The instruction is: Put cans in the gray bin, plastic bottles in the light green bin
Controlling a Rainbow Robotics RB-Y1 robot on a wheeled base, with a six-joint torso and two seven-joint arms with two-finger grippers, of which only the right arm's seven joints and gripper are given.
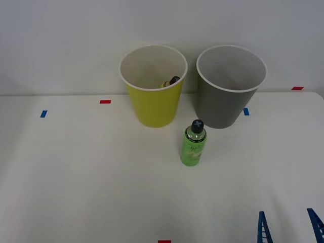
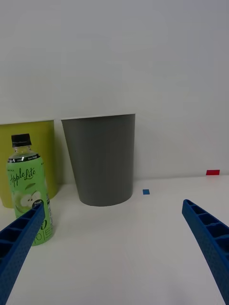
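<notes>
Green bottle point(image 2: 28, 190) stands upright before the gray bin point(image 2: 101, 159), hand point(image 2: 112, 248) spread.

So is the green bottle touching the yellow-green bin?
Apart. The front view shows white table between the green bottle and the yellow-green bin.

In the front view, the right hand point(image 1: 289, 225) is cut off by the bottom edge, so only the tips of its two blue fingers point(image 1: 262, 228) show, set apart from each other. In the wrist view the same fingers point(image 2: 19, 238) run out of frame at both lower corners, and one of them covers the lower corner of the green bottle point(image 2: 28, 190). The light green bin point(image 2: 33, 162) there is cut by the picture's edge and partly hidden behind the bottle. Inside the light green bin point(image 1: 152, 109) in the front view, a dark-capped bottle point(image 1: 171, 82) peeks above the rim, mostly hidden by the bin's wall. The inside bottom of the gray bin point(image 1: 223, 104) cannot be seen.
</notes>
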